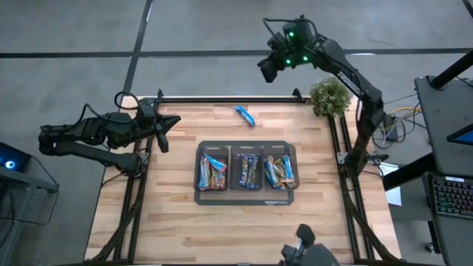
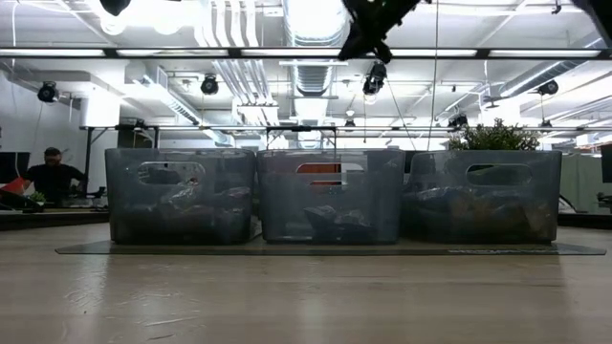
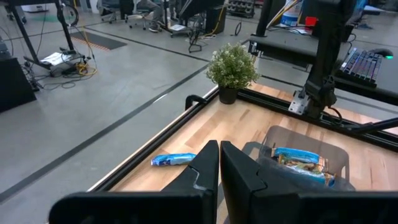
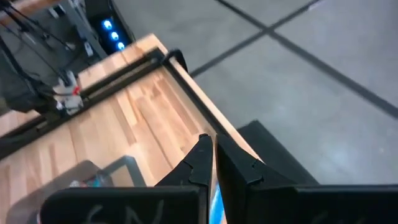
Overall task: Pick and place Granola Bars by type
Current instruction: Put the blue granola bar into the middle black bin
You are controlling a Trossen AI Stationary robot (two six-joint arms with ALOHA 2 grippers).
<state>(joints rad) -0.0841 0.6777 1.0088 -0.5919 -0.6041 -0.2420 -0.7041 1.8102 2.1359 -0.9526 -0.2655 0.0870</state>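
One light blue granola bar (image 1: 245, 115) lies alone on the wooden table (image 1: 177, 214), in the upper middle of the overhead frame, near the black rail along the table's far edge. It also shows in the lower left of the left wrist picture (image 3: 173, 160), just beside that arm's fingertips.

The other granola bars (image 1: 245, 171) sit sorted in three grey bins at the centre of the overhead frame: the left bin (image 1: 212, 170), the middle bin (image 1: 246, 154) and the right bin (image 1: 279, 151), all on a dark tray (image 1: 244, 196). From table height the bins stand side by side and their contents are hard to make out through the smoky walls.

The left gripper (image 1: 164, 131) hovers at the upper left of the table, fingers pressed together on nothing. The right gripper (image 1: 266, 68) hangs beyond the table's far edge, above the floor, fingers likewise closed and empty. A small potted plant (image 1: 329, 96) stands at the upper right corner. A person (image 2: 50, 177) sits far back at the left of the low view.
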